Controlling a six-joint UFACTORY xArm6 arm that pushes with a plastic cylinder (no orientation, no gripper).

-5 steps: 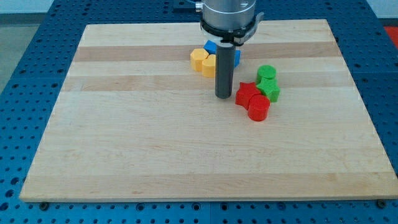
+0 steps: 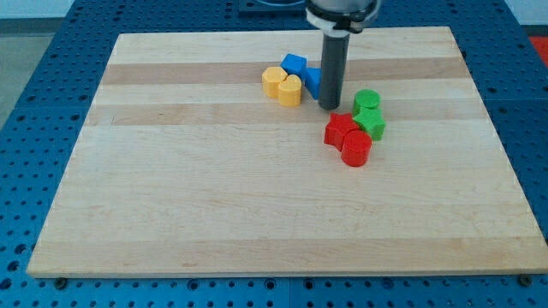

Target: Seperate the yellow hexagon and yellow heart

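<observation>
Two yellow blocks (image 2: 282, 85), two blue (image 2: 302, 72), two green (image 2: 369, 112), two red (image 2: 348, 138) — my tip (image 2: 330, 106) between them; no jaws.

A straight, dark grey cylindrical rod (image 2: 332, 73) is seen, smooth and matte, ending in my tip (image 2: 330, 106). Above it, a wider black round collar (image 2: 341, 19) with a silvery band is partly cropped by the view's top.
</observation>
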